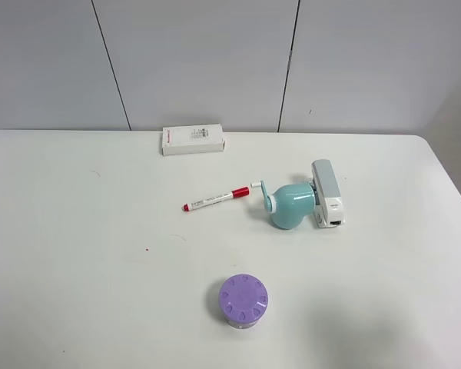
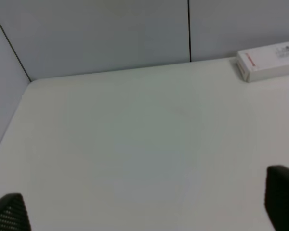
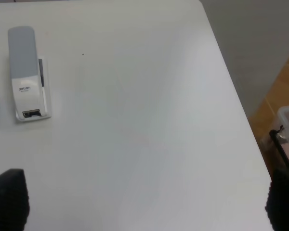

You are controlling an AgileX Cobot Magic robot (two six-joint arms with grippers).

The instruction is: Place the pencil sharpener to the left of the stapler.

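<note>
Near edge, front: purple jar (image 1: 243,301) with a round ribbed lid stands alone, at about 7 o'clock from the task objects.
Left gripper (image 2: 144,211): only two dark fingertips show in its wrist view, set wide apart, nothing between them; bare table (image 2: 125,144) lies under it.
Right gripper (image 3: 144,202): fingertips also spread wide and empty; it is not seen in the high view.
Pencil sharpener (image 1: 292,205): rounded mint-teal plastic, smooth, with a white ring and a small pale crank pointing to 9 o'clock. It lies just beside the stapler (image 1: 326,193), on its left side, seemingly touching.
Key relation: from the right gripper the stapler lies toward 11 o'clock, the sharpener just beyond the picture edge. I judge the right arm is nearer.
Stapler axis: long axis runs 12 to 6 o'clock; white body, light grey top arm.
Task state: placement looks already done.
Marker (image 1: 216,198): red cap, slim, at 9 o'clock from the sharpener.
Far edge: white box (image 1: 193,140), flat, rectangular, near the wall.
</note>
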